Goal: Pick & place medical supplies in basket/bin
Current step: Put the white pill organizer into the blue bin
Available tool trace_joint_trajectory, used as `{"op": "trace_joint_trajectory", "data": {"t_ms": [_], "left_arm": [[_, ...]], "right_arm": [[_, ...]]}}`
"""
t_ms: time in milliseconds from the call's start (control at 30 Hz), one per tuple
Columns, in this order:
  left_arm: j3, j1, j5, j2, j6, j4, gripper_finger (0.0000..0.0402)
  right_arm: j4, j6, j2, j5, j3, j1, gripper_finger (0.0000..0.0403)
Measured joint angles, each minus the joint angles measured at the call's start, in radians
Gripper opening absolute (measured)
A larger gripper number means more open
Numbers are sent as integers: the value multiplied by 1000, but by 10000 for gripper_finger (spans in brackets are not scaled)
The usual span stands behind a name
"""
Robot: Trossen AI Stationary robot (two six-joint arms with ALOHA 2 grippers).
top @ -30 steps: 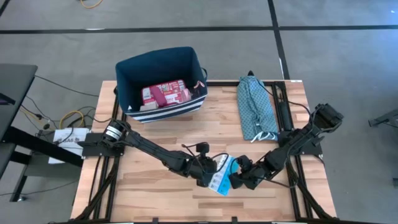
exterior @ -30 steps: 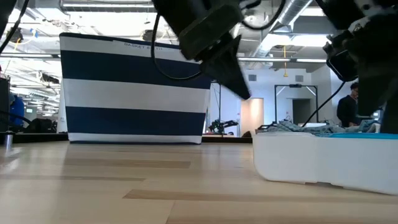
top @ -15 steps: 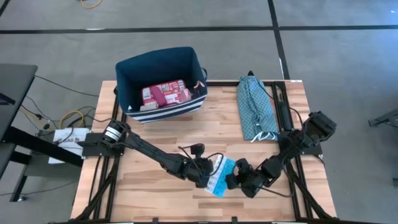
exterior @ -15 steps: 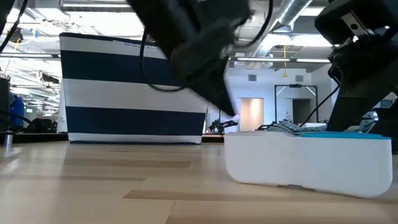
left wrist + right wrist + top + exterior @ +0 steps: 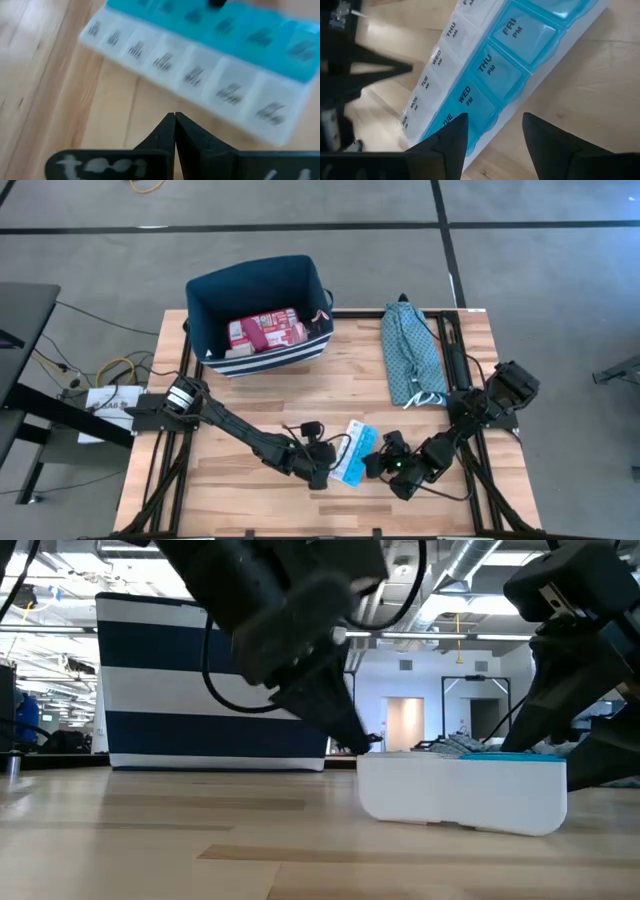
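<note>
The light-blue and white pill organizer strip (image 5: 354, 452) lies flat on the wood near the table's near edge. My left gripper (image 5: 327, 467) sits just to its left, shut, its tips (image 5: 175, 116) pointing at the strip's white long side (image 5: 200, 65) with a thin strip of wood between. My right gripper (image 5: 380, 463) is open at the strip's right side, its fingers standing by the teal row (image 5: 485, 75). The navy striped bin (image 5: 258, 305) stands at the far left, with the red-and-white case (image 5: 267, 332) inside. My right gripper comes low and slanting down from the table's right at the organizer's teal long edge (image 5: 451, 111). One finger (image 5: 452, 132) overlaps that edge in the wrist view, and I cannot tell whether it touches. The strip rests flat on the table.
A long teal patterned cloth bundle (image 5: 410, 352) lies along the table's right side, beyond the right arm. In the low view the bin (image 5: 215, 680) stands far behind the organizer (image 5: 460, 795). Bare wood lies between the bin and the grippers.
My left gripper has drawn back toward the table's left, off the organizer. The organizer has slid a little toward the far edge and turned on the table. My right gripper has kept close against its right side.
</note>
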Motion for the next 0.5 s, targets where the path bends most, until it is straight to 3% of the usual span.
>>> {"op": "trace_joint_trajectory", "data": {"t_ms": [233, 500], "left_arm": [[0, -12, 65, 0, 41, 80, 0], [2, -18, -110, 0, 101, 52, 0]], "right_arm": [[-86, 47, -4, 5, 4, -15, 181], [-15, -67, -1, 13, 0, -17, 181]]}}
